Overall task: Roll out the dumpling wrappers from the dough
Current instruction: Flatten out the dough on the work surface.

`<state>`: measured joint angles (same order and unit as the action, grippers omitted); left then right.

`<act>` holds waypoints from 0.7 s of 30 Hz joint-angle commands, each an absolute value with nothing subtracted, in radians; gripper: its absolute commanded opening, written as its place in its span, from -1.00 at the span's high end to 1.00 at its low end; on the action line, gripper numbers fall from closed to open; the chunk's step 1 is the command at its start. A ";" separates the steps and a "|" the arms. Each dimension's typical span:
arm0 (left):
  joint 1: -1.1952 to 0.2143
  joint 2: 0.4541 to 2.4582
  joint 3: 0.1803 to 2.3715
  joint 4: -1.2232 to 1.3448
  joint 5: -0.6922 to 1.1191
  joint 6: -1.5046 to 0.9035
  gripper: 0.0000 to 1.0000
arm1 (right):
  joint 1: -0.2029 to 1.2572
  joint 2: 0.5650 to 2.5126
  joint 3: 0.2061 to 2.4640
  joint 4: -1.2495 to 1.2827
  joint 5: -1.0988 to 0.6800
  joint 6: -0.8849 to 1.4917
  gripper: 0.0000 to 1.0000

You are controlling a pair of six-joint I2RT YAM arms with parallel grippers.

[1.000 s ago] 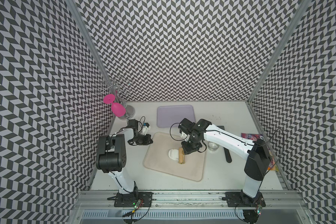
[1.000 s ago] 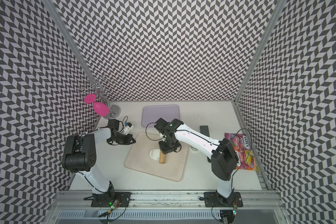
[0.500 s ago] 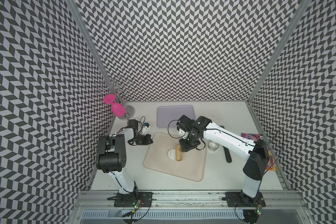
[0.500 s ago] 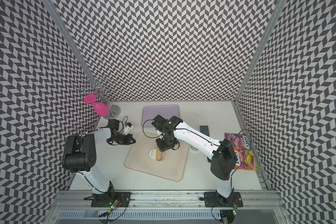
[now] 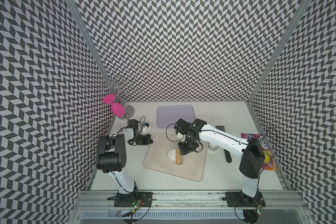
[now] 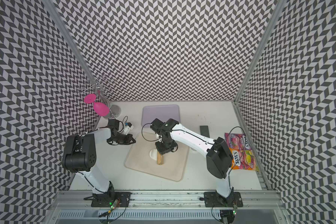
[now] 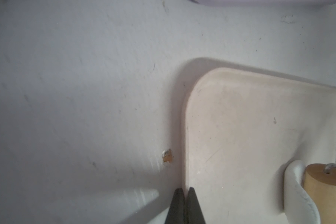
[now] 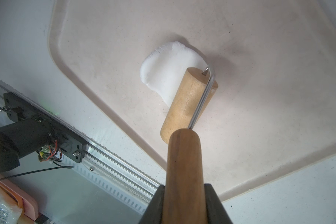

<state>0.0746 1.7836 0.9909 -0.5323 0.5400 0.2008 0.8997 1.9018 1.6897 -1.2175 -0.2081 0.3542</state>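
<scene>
"Clamping the rolling pin (image 8: 188,100) by its handle, the right tool (image 8: 184,189) has the roller lying over the right edge of the dough (image 8: 163,66), mid beige tray (image 8: 260,97)."
"Left tool (image 7: 185,192)'s pinched shut, empty, at the tray's left rim."

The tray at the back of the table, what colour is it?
Pale lilac. The tray shows best in a top view.

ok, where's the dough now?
In both top views the dough lies near the middle of the beige tray, just left of the wooden roller and touching it.
</scene>
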 commanded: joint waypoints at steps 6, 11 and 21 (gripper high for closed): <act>0.091 1.784 0.974 -0.551 0.509 0.220 1.00 | 0.904 1.984 1.578 -1.105 -0.221 0.348 1.00; 0.091 1.783 0.975 -0.550 0.509 0.220 1.00 | 0.900 2.006 1.529 -1.049 -0.230 0.362 1.00; 0.091 1.783 0.974 -0.551 0.511 0.221 1.00 | 0.899 1.944 1.651 -1.075 -0.261 0.351 1.00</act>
